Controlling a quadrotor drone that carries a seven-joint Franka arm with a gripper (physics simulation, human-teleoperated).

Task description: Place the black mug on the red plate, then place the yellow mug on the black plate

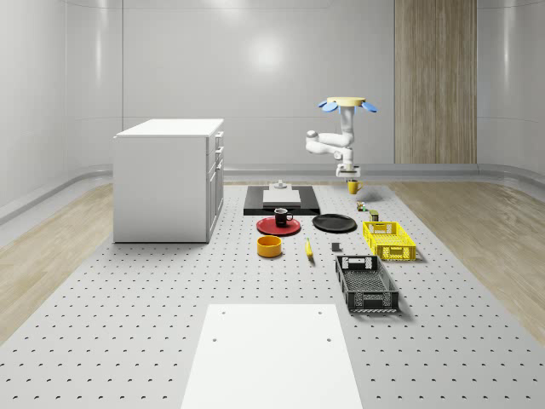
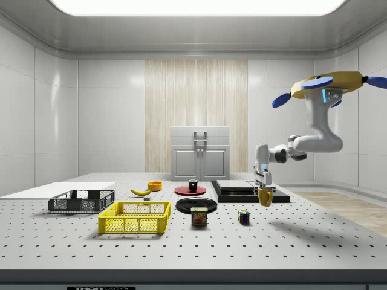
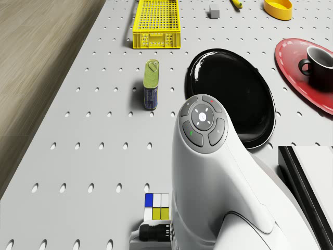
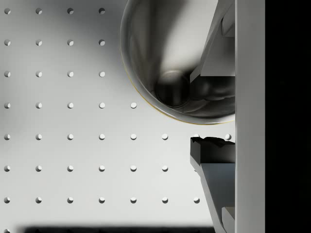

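Observation:
My gripper [image 1: 351, 175] is shut on the yellow mug [image 1: 353, 186], which hangs upright above the back right of the table. In the side view the gripper [image 2: 263, 184] holds the mug [image 2: 265, 196] beside the black slab. In the wrist view one finger [image 4: 214, 158] is outside the mug's rim [image 4: 146, 92] and the other is inside. The drone [image 1: 347, 105] hovers above it. The black mug [image 1: 283, 216] stands on the red plate [image 1: 266, 227]. The black plate [image 1: 334, 223] lies bare beside it, toward the whole-scene view's right, also seen from the drone [image 3: 229, 99].
A Rubik's cube [image 3: 157, 206] and a Spam can [image 3: 151, 83] lie below the arm. A yellow crate [image 1: 389, 239], black crate [image 1: 366, 284], orange bowl [image 1: 269, 246] and banana [image 1: 308, 249] sit nearer the front. A white cabinet [image 1: 166, 179] stands at the left, a black slab [image 1: 281, 201] behind the plates.

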